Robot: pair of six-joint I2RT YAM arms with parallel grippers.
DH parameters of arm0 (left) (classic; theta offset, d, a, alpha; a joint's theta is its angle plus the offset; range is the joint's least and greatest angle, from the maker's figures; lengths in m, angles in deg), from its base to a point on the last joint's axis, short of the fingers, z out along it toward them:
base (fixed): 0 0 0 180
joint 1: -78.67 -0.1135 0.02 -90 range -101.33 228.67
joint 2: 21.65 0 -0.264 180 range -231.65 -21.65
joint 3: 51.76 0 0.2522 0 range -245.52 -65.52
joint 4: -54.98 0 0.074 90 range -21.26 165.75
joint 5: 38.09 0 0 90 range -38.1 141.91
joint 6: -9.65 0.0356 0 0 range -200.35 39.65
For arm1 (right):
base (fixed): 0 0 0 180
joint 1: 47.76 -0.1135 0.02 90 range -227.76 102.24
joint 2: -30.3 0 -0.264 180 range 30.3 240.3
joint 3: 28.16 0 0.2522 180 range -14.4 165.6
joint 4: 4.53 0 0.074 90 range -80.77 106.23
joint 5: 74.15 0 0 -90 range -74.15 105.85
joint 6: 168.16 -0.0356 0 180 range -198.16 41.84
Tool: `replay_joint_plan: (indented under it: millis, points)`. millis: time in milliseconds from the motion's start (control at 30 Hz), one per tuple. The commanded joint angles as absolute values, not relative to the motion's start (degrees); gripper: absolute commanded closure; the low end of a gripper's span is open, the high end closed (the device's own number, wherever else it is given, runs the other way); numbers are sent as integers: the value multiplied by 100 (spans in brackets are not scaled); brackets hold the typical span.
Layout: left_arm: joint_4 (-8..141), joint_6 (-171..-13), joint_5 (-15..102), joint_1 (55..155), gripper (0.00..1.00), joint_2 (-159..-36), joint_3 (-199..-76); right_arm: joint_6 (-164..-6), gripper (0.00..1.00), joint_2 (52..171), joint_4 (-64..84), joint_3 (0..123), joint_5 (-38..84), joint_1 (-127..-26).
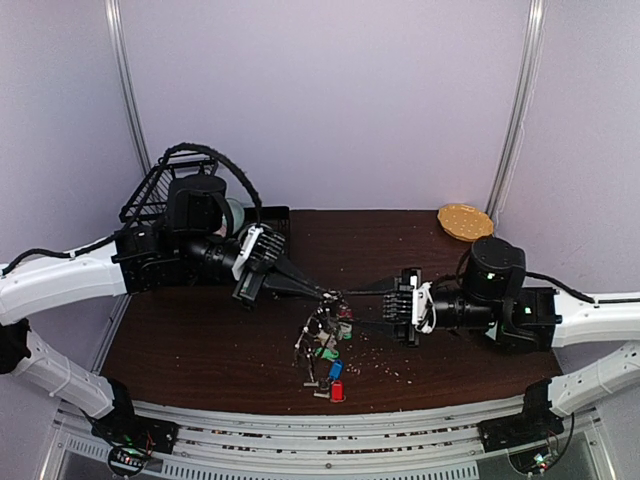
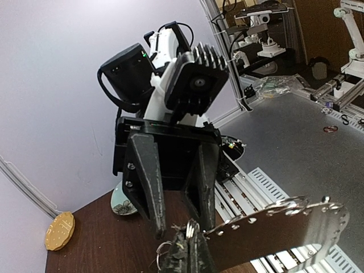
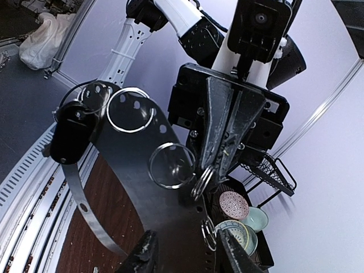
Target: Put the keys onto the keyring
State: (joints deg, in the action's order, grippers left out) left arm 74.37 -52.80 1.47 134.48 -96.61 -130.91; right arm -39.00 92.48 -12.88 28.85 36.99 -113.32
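Note:
My left gripper [image 1: 328,295] [image 2: 190,245] is shut on a silvery split ring of the keyring [image 3: 203,181] [image 2: 192,228] above the middle of the table. Below it the keys [image 1: 322,345] hang and trail onto the wood, with a green tag [image 1: 325,352], a blue tag [image 1: 335,369] and a red tag [image 1: 337,390]. A dark perforated metal strip [image 2: 278,227] [image 3: 122,153] carrying more rings sticks out from the pinched ring. My right gripper [image 1: 352,307] [image 3: 189,256] faces the left one. Its fingers [image 2: 145,187] stand apart on either side of the ring, gripping nothing.
A black wire dish rack [image 1: 160,195] stands at the back left, holding bowls [image 3: 244,224] and a patterned plate [image 3: 234,205]. A round yellow disc [image 1: 465,220] lies at the back right corner. Crumbs dot the brown table [image 1: 200,340].

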Motion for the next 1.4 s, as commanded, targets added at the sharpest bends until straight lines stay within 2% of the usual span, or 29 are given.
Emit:
replay_joint_plan:
  millis: [0,100,567,1000,1167,1367]
  points:
    - [7139,-5286,-103,13413,100,-9556,-13284,-3578,62,9230,-1015,3147,3567,-11351]
    - [7217,-5239,-137,13413,100,-9593,-13314,-3298,62,9238,-836,3236,3471,-11335]
    - [7300,-5178,-166,13413,100,-9601,-13351,-2671,81,9560,-27,3758,3343,-11318]
    - [7524,-5058,23,13413,100,-9635,-13219,-2823,90,9567,163,3925,3439,-11320]
    - [7554,-5054,53,13413,100,-9628,-13215,-2833,99,9600,191,3940,3475,-11318]
    - [7627,-5037,177,13418,100,-9632,-13178,-2961,100,9589,300,3973,3483,-11316]
